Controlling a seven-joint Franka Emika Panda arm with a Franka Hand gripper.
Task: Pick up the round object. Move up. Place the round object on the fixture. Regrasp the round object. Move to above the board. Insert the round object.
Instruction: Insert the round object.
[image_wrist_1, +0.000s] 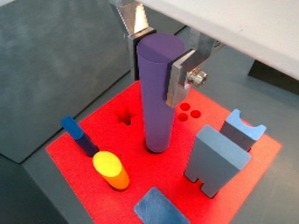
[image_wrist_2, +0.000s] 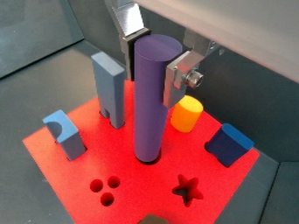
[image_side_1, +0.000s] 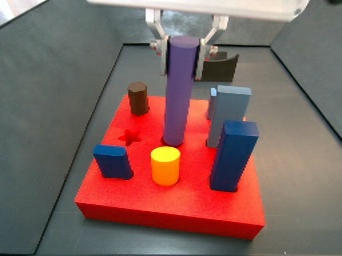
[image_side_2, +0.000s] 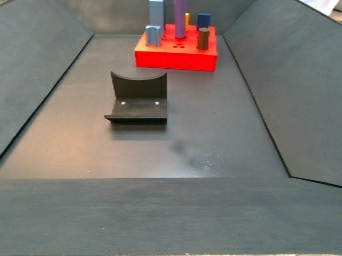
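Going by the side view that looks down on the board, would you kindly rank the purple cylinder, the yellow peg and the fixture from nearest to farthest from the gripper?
1. Purple cylinder: held between the jaws of the gripper, standing on the board.
2. Yellow peg: near the board's front edge.
3. Fixture: on the floor behind the board.

A dull dark grey floor lies in a trough between sloping dark side walls and a dark back wall, evenly lit with faint pale scuffs near its middle, while a strip of lighter surface edges its near end.
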